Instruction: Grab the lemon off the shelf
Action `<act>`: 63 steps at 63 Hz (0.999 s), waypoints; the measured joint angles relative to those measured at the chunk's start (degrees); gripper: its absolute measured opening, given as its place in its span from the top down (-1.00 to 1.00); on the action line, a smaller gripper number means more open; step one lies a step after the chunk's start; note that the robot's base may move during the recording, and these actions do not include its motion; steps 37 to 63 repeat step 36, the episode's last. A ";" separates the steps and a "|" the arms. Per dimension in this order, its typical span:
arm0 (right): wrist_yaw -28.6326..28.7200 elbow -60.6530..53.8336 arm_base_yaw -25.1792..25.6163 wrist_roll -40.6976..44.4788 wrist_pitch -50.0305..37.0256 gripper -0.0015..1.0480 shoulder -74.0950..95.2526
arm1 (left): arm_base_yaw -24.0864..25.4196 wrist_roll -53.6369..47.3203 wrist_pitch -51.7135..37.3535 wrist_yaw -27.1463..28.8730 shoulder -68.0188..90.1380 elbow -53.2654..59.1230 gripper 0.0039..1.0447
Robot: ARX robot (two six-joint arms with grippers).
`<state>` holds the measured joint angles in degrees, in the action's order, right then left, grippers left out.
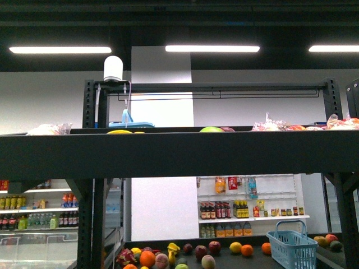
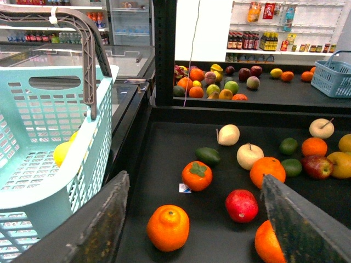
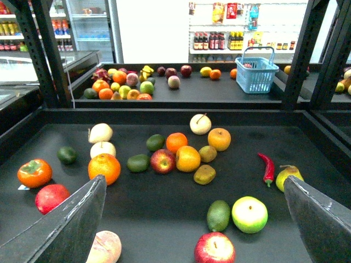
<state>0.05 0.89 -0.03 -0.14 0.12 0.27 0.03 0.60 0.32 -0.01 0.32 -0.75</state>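
The shelf is a black metal rack; its deck edge crosses the front view at eye level, and neither gripper shows there. A bright pale-yellow fruit, apparently the lemon, shows through the mesh inside a teal basket beside the deck. A yellow top peeks over the deck edge. My left gripper is open and empty above a persimmon, a tangerine and a pomegranate. My right gripper is open and empty over the deck.
Many fruits lie on the deck: cream apples, orange-yellow round fruits, a green apple, an avocado, a red chilli, a peach. Black uprights flank the deck. A farther deck holds fruit and a blue basket.
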 joint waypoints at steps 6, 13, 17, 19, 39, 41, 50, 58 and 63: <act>-0.02 0.00 0.00 0.00 0.00 -0.86 0.00 | 0.00 -0.07 0.00 0.00 0.00 0.00 -0.89; -0.02 0.00 0.00 -0.02 0.00 -0.86 0.00 | 0.00 -0.11 0.00 0.00 0.00 0.00 -0.85; -0.02 0.00 0.00 -0.02 0.00 -0.86 0.00 | 0.00 -0.09 0.00 0.00 0.00 0.00 -0.85; -0.02 0.00 0.00 -0.02 0.00 -0.86 0.00 | 0.00 -0.11 0.00 0.00 0.00 0.00 -0.85; 0.00 0.00 0.00 0.00 0.00 -0.86 0.00 | 0.00 -0.11 0.00 0.00 0.00 0.00 -0.85; 0.00 0.00 0.00 0.00 0.00 -0.86 0.00 | 0.00 -0.11 0.00 0.00 0.00 0.00 -0.85; 0.00 0.00 0.00 0.00 0.00 -0.86 0.00 | 0.00 -0.11 0.00 0.00 0.00 0.00 -0.85; 0.00 0.00 0.00 0.00 0.00 -0.86 0.00 | 0.00 -0.11 0.00 0.00 0.00 0.00 -0.85; 0.00 0.00 0.00 0.00 0.00 -0.86 0.00 | 0.00 -0.11 0.00 0.00 0.00 0.00 -0.85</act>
